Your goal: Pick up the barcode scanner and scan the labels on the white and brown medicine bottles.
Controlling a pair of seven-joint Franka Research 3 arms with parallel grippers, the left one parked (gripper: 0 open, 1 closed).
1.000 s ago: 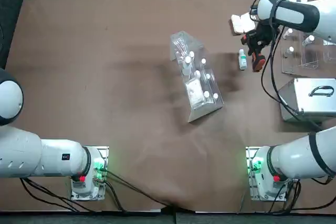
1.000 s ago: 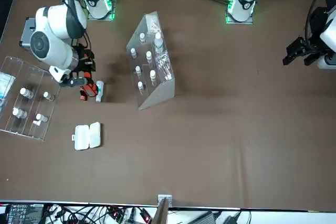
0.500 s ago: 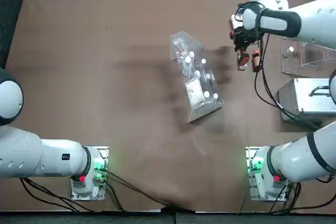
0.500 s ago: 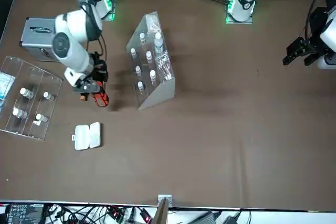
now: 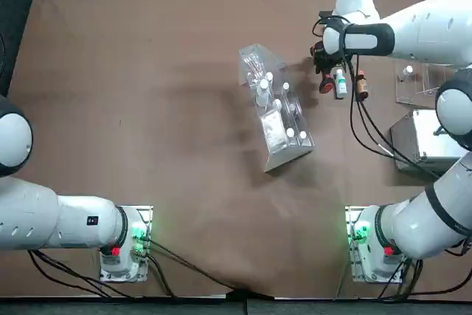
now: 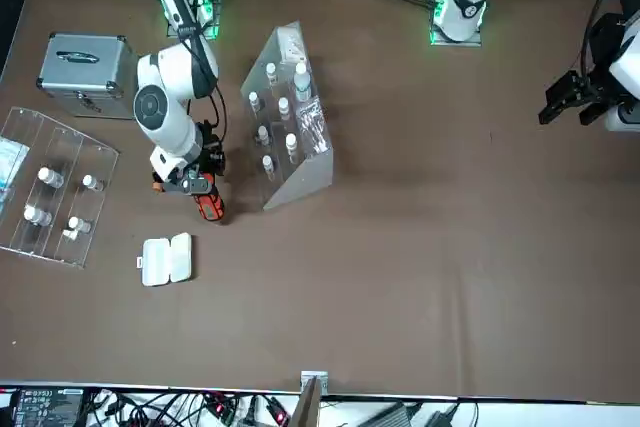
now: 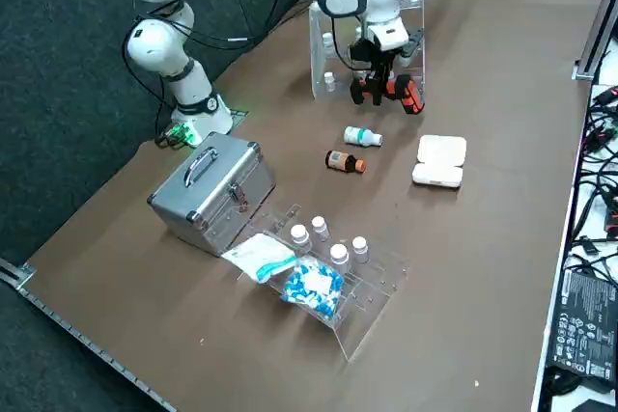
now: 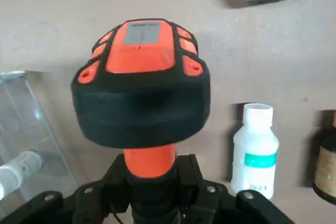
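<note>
My right gripper (image 5: 324, 66) is shut on the handle of the barcode scanner (image 8: 142, 85), a black pistol shape with an orange-red top. It hovers just above the table between the clear sloped rack and the two bottles. The white bottle (image 5: 340, 82), with a white cap and green band, lies right beside the scanner's red end (image 5: 325, 87). The amber-brown bottle (image 5: 361, 85) lies just beyond it. In the right side view the white bottle (image 7: 361, 136) and brown bottle (image 7: 344, 161) both lie on their sides. In the front view the arm hides the white bottle.
A clear sloped rack (image 5: 273, 112) holding white-capped vials stands close to the scanner. A white flat case (image 7: 439, 161) lies beyond the bottles. A silver metal case (image 7: 210, 195) and a clear tray (image 7: 333, 272) with vials sit at the table's right end.
My right arm has carried the scanner across both bottles toward the sloped rack. It was on the far side of the white bottle, then over it, and is now on the rack side.
</note>
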